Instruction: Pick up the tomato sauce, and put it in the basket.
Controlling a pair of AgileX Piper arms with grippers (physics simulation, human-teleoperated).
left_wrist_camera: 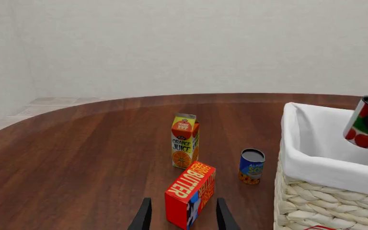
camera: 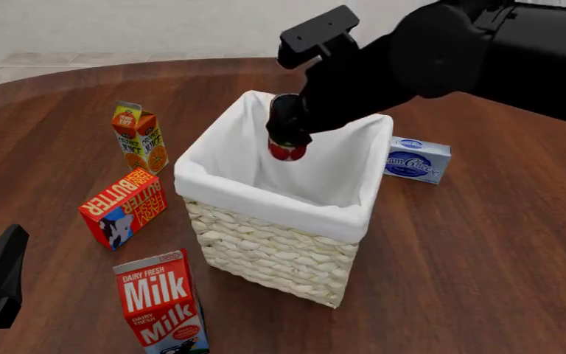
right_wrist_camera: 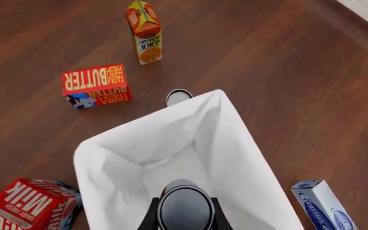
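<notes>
Right gripper (right_wrist_camera: 184, 211): closed on sauce can (camera: 286, 140) | Can: suspended above basket (camera: 263, 243) opening, clear of lining | Left gripper (left_wrist_camera: 182, 218): fingers apart, holding nothing, near butter box (left_wrist_camera: 190, 194)

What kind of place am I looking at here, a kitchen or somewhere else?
Probably a simulated test scene, not a real kitchen: groceries such as the milk carton and butter box stand around a wicker basket on a wooden floor, with bare pale walls behind.
</notes>
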